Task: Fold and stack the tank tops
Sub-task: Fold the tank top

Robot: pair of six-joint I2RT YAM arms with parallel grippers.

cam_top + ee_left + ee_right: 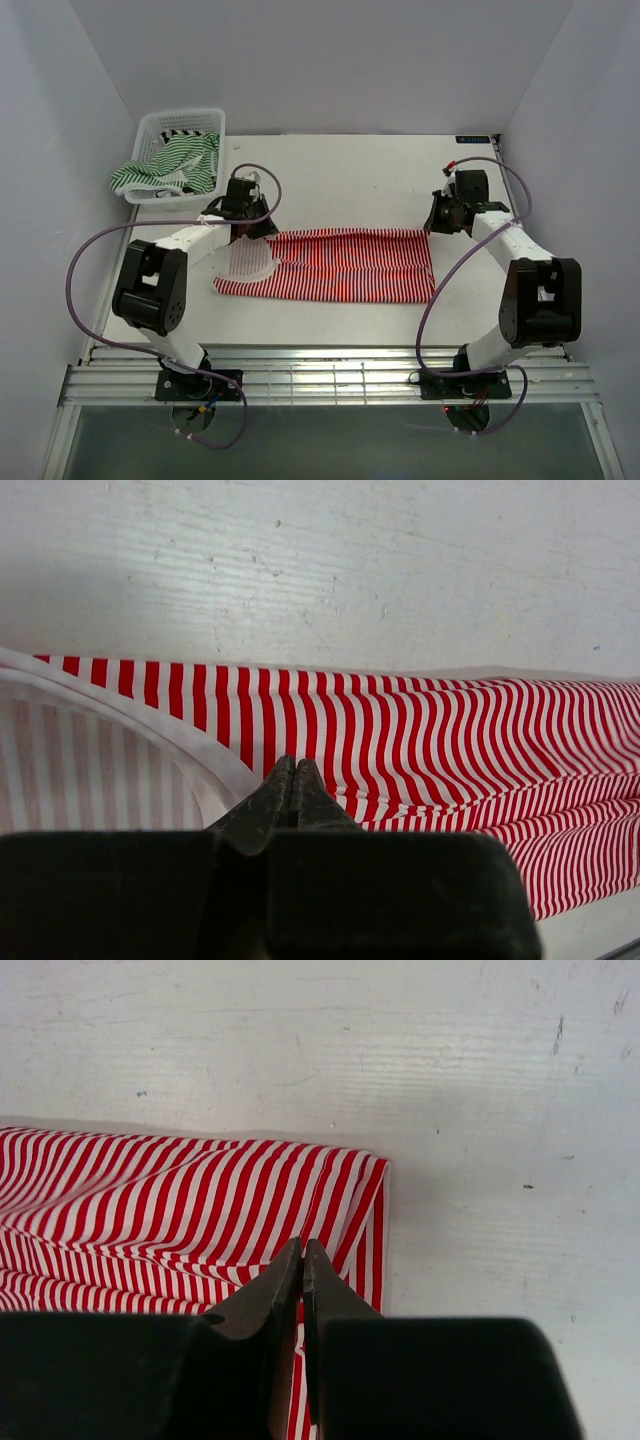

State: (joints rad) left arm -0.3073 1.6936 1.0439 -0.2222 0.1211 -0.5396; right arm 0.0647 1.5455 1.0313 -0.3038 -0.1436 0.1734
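Two closed jaws above red-and-white tank top

I run this rig in what looks like a robotics lab test cell: left arm and right arm bolted to a ribbed aluminium rail at the edge of a scuffed white table, boxed in by plain white panels.

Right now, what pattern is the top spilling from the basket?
Green-and-white striped tank top, top external view.
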